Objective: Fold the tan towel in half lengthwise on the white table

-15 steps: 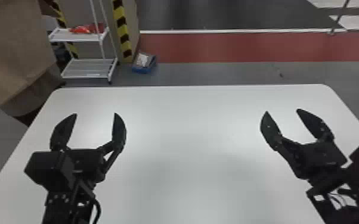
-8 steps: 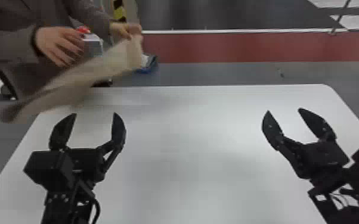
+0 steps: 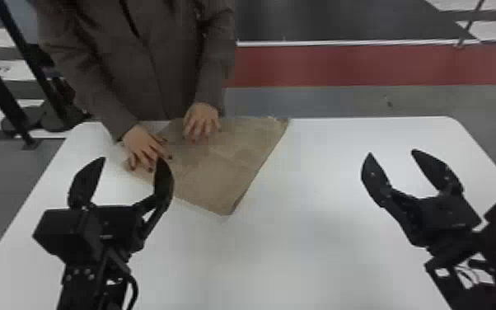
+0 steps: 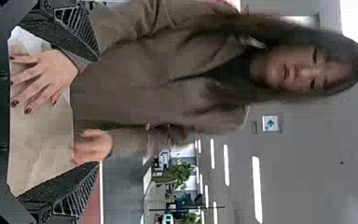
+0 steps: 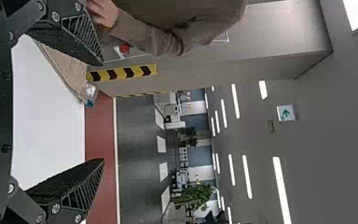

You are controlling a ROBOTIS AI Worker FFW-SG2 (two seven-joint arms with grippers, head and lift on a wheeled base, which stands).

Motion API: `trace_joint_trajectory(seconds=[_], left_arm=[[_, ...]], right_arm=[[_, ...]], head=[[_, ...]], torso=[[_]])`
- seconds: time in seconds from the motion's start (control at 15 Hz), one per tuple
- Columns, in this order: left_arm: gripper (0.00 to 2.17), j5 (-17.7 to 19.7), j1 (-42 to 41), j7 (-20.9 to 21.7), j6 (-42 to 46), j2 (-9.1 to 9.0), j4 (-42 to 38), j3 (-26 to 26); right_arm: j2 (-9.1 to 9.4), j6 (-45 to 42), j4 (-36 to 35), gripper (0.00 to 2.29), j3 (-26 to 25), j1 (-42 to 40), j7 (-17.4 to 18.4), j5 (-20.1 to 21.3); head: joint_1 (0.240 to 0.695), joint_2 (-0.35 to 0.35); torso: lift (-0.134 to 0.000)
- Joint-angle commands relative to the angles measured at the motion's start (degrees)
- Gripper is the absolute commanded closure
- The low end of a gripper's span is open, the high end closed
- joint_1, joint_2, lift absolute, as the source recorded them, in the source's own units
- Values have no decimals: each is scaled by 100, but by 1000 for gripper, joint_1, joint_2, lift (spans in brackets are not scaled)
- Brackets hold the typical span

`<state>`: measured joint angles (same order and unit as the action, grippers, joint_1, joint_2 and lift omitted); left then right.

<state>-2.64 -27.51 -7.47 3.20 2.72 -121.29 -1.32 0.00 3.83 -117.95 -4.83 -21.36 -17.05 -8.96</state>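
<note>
Left gripper (image 3: pixel 132 159): released, its two black fingers spread wide, nothing clamped between them. In the head view its inner finger overlaps the near edge of the tan towel (image 3: pixel 214 181); contact cannot be told. Right gripper (image 3: pixel 392 152): likewise wide open and empty, over the white table (image 3: pixel 300 247), well apart from the cloth.

Towel: on the far left part of the table, askew, one corner pointing toward the robot, its far side at the table's far edge. Number of layers not determinable. One hand (image 3: pixel 142 146) of a person presses on it just beyond the left gripper; the other hand (image 3: pixel 202 121) rests nearer the far edge.

Judgement: setup stage, lengthwise fold not begun by the robot. Arms should wait until both hands are clear.

Failure modes, near to far:
- Left gripper closes or advances too soon: fingers could pinch the person's hand or snag the near edge, since both are close by.
- Right gripper reaches from where it is: likely short of the cloth, giving a one-sided pull and a twisted fold.
- Skewed lay: edges would probably miss each other when folded.
- Far side at the table's edge: a push outward could let the cloth slip off.
</note>
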Motion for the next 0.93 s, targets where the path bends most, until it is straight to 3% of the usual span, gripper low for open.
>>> trace_joint_trajectory(seconds=[0.0, 0.87], left_arm=[[100, 0, -9, 0, 0, 0, 0, 0], [100, -35, -35, 0, -18, 0, -26, 0]], right_arm=[[5, 0, 0, 174, 0, -9, 0, -1], [5, -17, -9, 174, 0, 18, -18, -1]], head=[[695, 42], [695, 44]], torso=[[-123], [-123]])
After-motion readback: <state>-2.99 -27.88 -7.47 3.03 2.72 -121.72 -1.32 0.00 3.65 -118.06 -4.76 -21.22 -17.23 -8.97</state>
